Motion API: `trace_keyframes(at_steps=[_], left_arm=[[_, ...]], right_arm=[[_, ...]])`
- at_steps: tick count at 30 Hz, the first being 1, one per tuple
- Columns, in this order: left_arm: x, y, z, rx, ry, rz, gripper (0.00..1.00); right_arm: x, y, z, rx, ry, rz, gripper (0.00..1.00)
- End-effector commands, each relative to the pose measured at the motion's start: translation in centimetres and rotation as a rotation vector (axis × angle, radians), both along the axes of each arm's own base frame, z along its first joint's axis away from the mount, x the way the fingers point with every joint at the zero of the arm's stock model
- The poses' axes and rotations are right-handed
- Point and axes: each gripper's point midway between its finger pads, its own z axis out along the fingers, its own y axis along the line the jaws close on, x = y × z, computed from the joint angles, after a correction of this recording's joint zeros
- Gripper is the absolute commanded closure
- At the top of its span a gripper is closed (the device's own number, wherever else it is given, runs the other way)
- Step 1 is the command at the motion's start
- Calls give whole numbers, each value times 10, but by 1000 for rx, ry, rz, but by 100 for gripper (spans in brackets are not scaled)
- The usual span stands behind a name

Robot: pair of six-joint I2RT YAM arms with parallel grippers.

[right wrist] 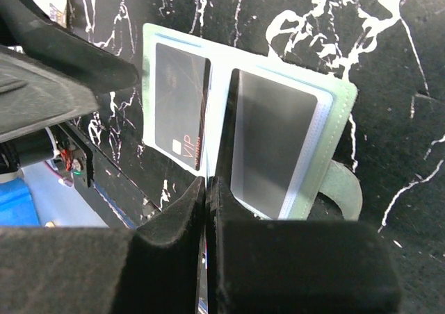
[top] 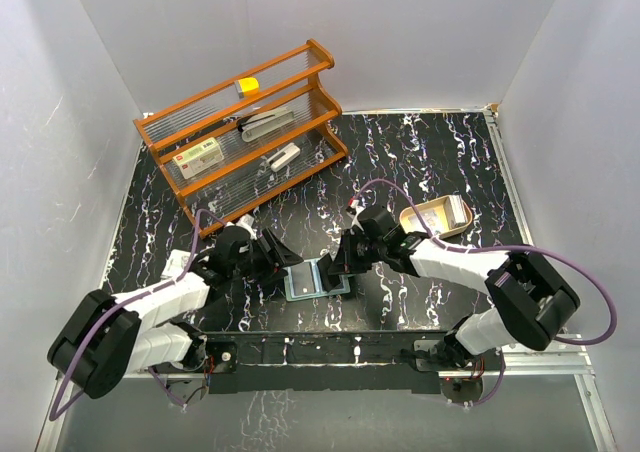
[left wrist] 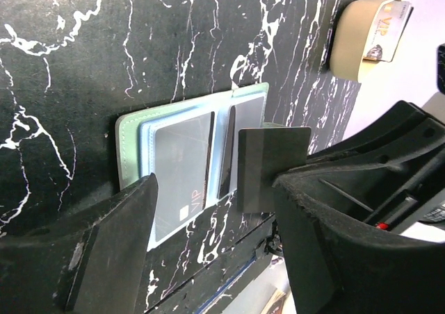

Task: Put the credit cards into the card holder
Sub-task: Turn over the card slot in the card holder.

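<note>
One credit card (left wrist: 272, 168) pinched in right jaws | over open card holder (left wrist: 128, 151) | left jaws released alongside

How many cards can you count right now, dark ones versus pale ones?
Dark cards: 2, the sleeved card in the card holder and the held card in the right gripper.
Pale cards: 1, the pale card in the tan tray; any beneath are hidden.
Total: 3 visible; the other sleeve's grey patch is unclear.
</note>
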Motion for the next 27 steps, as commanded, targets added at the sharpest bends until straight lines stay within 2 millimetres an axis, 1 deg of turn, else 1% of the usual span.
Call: trace_keyframes(at_steps=[1,5,12,18,22,27], left_arm=[[5,-1,0,3,-14,-7,34],[6,0,-3,13,-13,-1,34],[3,3,-11,28,6,8,33],[3,3,-18,25,19,14,32],[6,-2,-16,9,14,2,32],[4,-2,-19,1,23,6,32]], right_arm=[[7,15,14,79,-62,29,100],[4,15,7,79,-49,41,100],[-2,15,-12,57,-11,55,100],[-7,9,-29,3,12,61,100],[-14,6,-35,2,32,59,100],[-17,7,-37,7,37,58,100]])
